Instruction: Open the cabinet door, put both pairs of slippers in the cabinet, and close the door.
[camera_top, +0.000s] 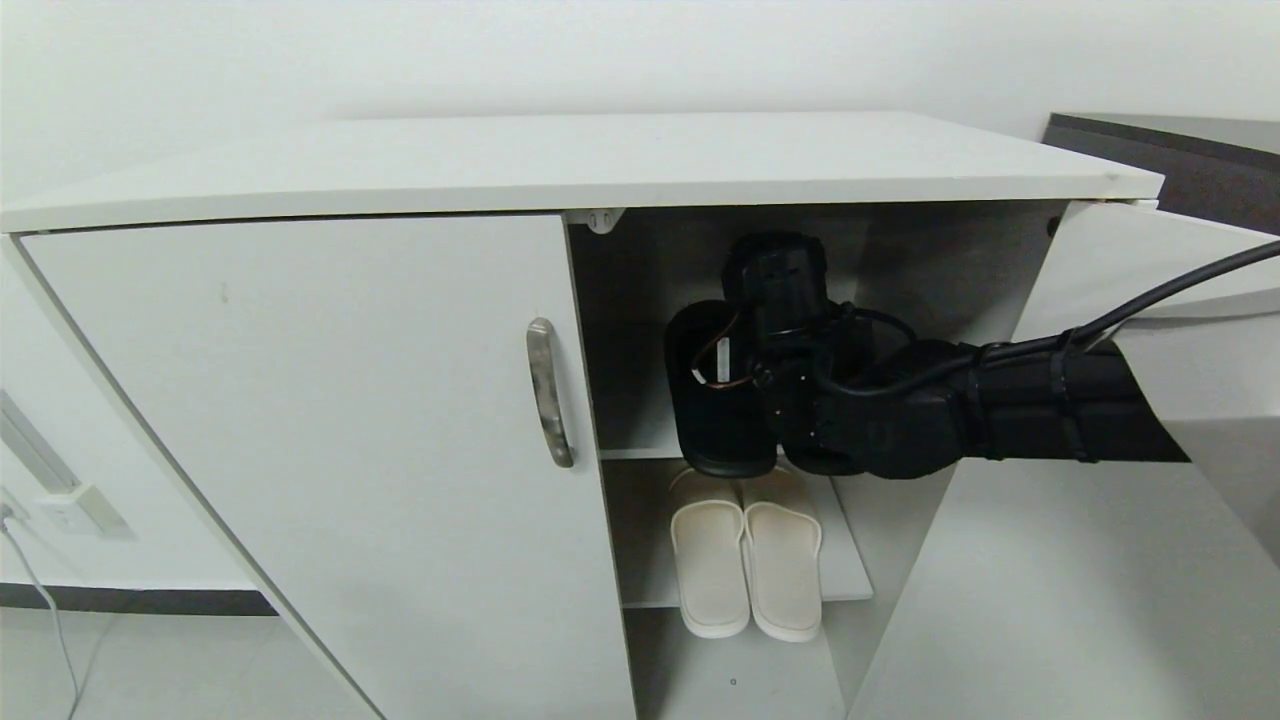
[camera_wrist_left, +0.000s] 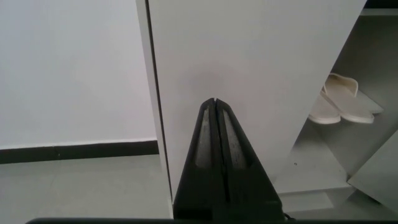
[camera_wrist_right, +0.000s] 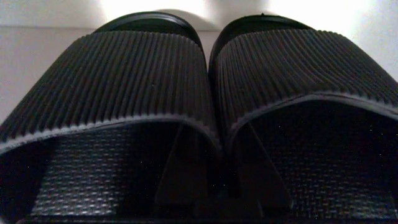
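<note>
The white cabinet (camera_top: 600, 160) has its right door (camera_top: 1050, 580) swung open and its left door (camera_top: 300, 450) closed. My right arm reaches into the open side at upper-shelf height. My right gripper (camera_wrist_right: 217, 143) has one finger under each strap of the black slippers (camera_wrist_right: 155, 81), pinching their inner edges together. The black slippers (camera_top: 715, 420) rest toe-in on the upper shelf (camera_top: 630, 452), heels over its front edge. A white pair of slippers (camera_top: 745, 565) lies side by side on the lower shelf. My left gripper (camera_wrist_left: 214, 102) is shut and empty before the closed door, with the white slippers (camera_wrist_left: 345, 102) off to one side.
A metal handle (camera_top: 548, 392) sits on the closed left door. The open right door stands close beside my right arm. A wall socket with a cable (camera_top: 70, 510) is at the far left, and a dark desk (camera_top: 1180, 150) stands at the back right.
</note>
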